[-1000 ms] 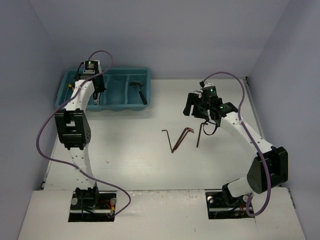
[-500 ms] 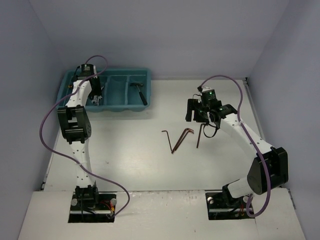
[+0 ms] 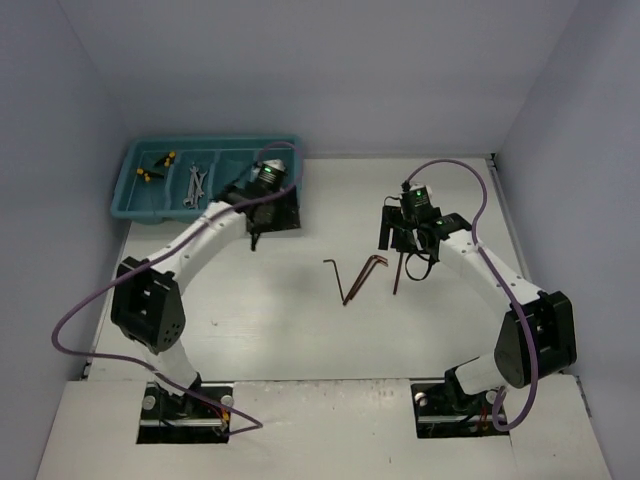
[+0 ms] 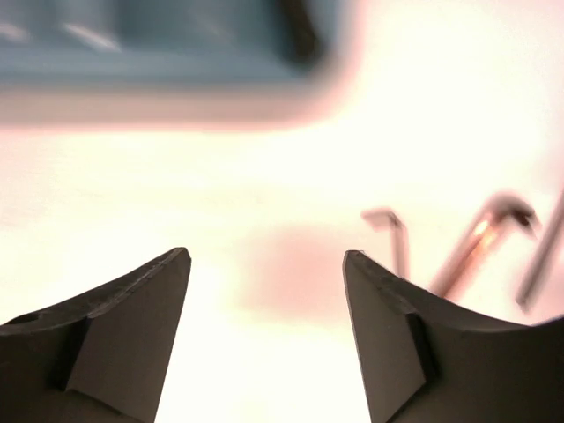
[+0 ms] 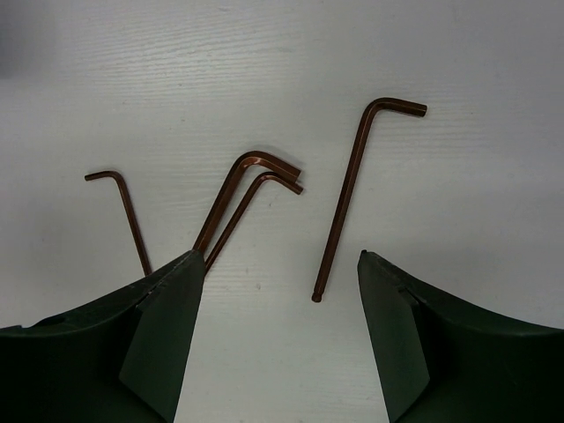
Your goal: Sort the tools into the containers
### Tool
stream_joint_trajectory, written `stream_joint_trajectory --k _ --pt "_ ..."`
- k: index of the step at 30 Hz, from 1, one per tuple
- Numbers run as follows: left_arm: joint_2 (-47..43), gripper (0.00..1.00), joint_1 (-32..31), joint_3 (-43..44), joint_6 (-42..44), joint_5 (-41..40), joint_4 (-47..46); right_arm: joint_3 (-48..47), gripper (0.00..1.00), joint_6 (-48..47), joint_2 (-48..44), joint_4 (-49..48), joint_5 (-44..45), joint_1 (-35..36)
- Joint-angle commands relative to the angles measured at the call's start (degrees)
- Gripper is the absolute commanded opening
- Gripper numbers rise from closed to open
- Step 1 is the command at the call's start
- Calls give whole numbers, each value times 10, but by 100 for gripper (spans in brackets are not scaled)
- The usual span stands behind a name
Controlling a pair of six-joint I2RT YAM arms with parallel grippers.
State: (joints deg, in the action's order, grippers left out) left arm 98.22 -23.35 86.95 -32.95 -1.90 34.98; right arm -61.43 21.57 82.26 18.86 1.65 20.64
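Note:
The teal tray (image 3: 128, 202) stands at the back left. Yellow-and-black pieces (image 3: 154, 167) lie in its leftmost compartment and silver wrenches (image 3: 195, 184) in the one beside it. My left arm covers the tray's right end. My left gripper (image 3: 253, 234) (image 4: 266, 256) hangs open and empty over bare table just in front of the tray (image 4: 159, 97). Several dark red L-shaped keys (image 3: 362, 276) lie on the table's middle. My right gripper (image 3: 400, 240) (image 5: 275, 264) hovers open above them, the longest key (image 5: 352, 194) pointing between its fingers, a pair of keys (image 5: 236, 201) by the left finger.
A thin single key (image 5: 130, 220) lies left of the pair, and blurred keys (image 4: 476, 242) show ahead of the left gripper. Walls close in the table at the back and on both sides. The arm bases sit at the near edge.
My left arm swung from the tray's left compartments to its front right corner and its gripper opened; wrenches now lie uncovered in the tray. My right gripper barely shifted.

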Motion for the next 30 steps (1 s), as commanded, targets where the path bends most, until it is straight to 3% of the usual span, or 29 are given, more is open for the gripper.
stream_joint_trajectory --k 1,6,18,30 --pt "7 67 -117 -15 -129 -44 1 6 67 17 -24 -5 29 -3" --pt "68 61 -183 19 -173 -53 6 17 67 18 -31 -5 32 -3" --pt "211 49 -238 99 -203 -20 13 49 67 20 -65 -5 33 -4" --pt "207 4 -241 45 -194 -47 57 57 66 22 -75 -5 29 -5"
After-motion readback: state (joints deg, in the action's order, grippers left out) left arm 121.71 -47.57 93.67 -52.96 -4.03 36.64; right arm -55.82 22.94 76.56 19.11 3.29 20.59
